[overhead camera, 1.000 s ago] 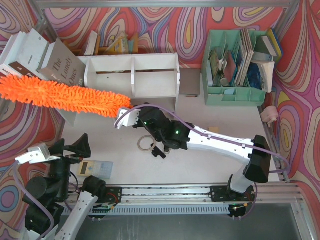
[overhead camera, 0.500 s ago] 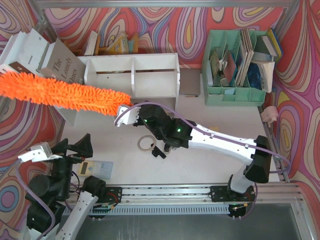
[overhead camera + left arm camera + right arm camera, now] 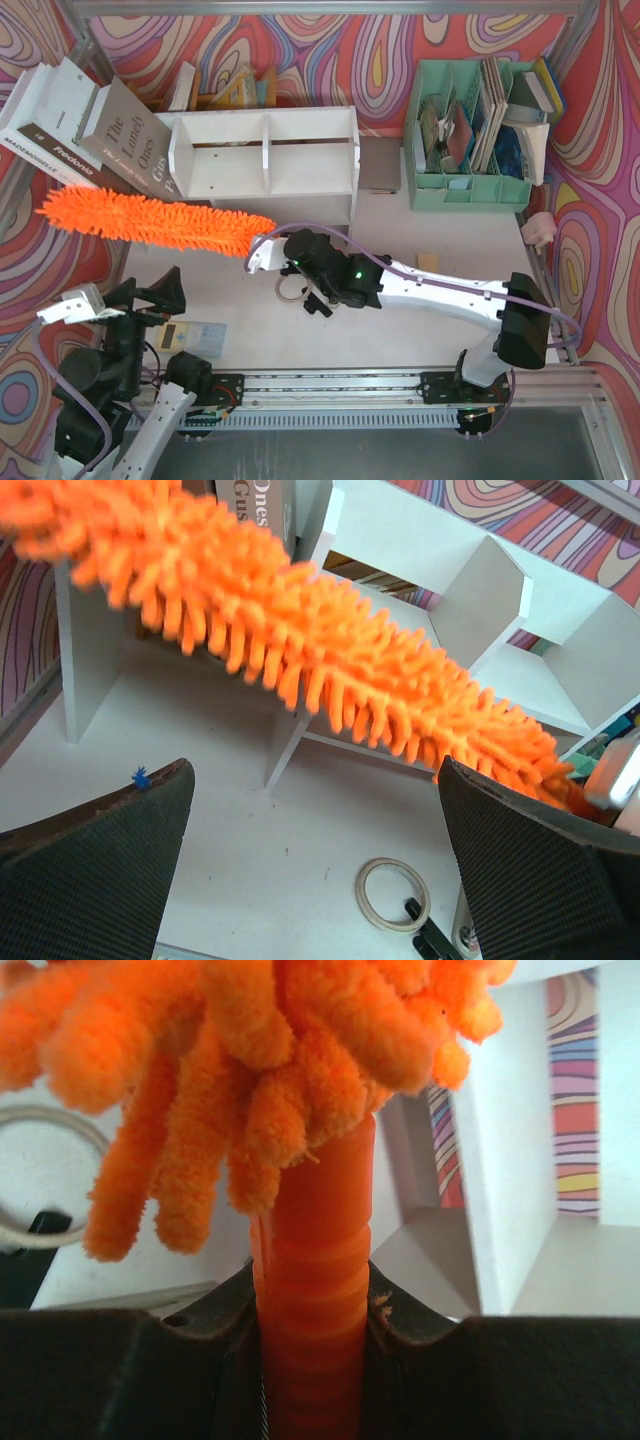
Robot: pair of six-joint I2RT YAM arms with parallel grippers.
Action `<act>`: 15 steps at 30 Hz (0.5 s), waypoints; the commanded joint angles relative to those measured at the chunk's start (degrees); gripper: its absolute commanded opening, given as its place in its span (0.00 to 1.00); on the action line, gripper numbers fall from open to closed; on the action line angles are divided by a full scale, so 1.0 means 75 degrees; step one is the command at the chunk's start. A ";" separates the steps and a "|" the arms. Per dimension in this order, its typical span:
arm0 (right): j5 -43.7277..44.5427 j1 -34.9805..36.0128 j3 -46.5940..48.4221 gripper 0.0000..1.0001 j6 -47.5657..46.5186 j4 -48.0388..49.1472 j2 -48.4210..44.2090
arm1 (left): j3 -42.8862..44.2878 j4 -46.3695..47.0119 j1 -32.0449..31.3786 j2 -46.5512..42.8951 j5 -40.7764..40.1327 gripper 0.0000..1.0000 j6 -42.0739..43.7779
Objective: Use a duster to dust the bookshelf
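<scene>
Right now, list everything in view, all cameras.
bookshelf: one, white, back centre of table
duster: one, orange, before the bookshelf's left end, reaching left
large books: several, white and grey, leaning back left
organiser: one, mint green, back right, full
tape ring: one, whitish, on table before the bookshelf
flat card: one, pale blue, near left
small object: one, pink, right edge
left gripper: one, black, open, empty, near left
right gripper: one, black, shut on the duster handle

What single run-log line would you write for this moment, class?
right gripper: shut on duster | duster: in front of bookshelf left end, contact unclear | left gripper: open, empty
</scene>
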 commanded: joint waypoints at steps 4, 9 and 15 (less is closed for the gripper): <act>0.0187 -0.0026 0.0045 0.00 0.0285 0.0421 -0.0401 | -0.0082 0.0133 0.0004 -0.0080 -0.0253 0.98 -0.0018; 0.0028 -0.0020 0.1068 0.00 0.0133 0.0150 -0.0261 | -0.0076 0.0103 -0.0003 -0.0086 -0.0325 0.98 -0.0041; -0.0161 0.0013 0.1118 0.00 0.0132 0.0334 -0.0373 | -0.0059 0.0062 0.0002 -0.0080 -0.0353 0.98 -0.0064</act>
